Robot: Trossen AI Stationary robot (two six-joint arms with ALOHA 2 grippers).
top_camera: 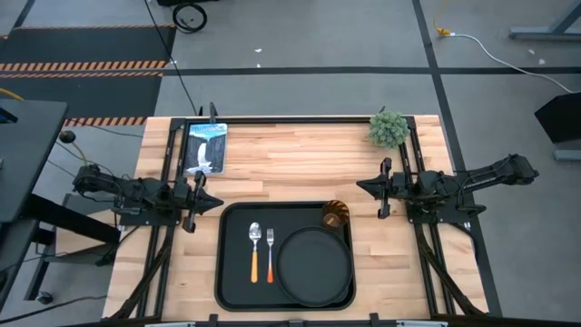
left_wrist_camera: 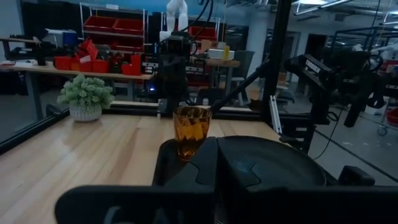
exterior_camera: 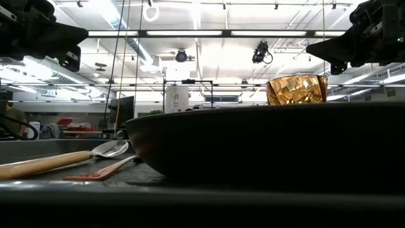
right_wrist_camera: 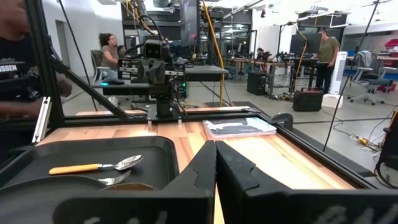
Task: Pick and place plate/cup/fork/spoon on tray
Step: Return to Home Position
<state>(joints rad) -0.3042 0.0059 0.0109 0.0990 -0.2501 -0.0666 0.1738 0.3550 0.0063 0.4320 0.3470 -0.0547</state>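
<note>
Pale wooden planks make up the tabletop [top_camera: 300, 163], bare across its far half between the two raised arms. Nearer than both sets of jaws, and between them, lies the tray [top_camera: 234, 218], a large black rectangle with rounded corners and a raised rim, close to the table's near edge. On it sits the plate [top_camera: 314, 265], round and matte black, at the end nearer the right gripper [top_camera: 363, 186]. The cup [top_camera: 335, 214], amber and faceted, stands just beside the plate's far edge. The spoon [top_camera: 255, 251] and fork [top_camera: 270, 252], silver with orange handles, lie parallel toward the left gripper [top_camera: 216, 203]. Both grippers' jaws are closed and empty, hanging off the tray's two far corners.
</note>
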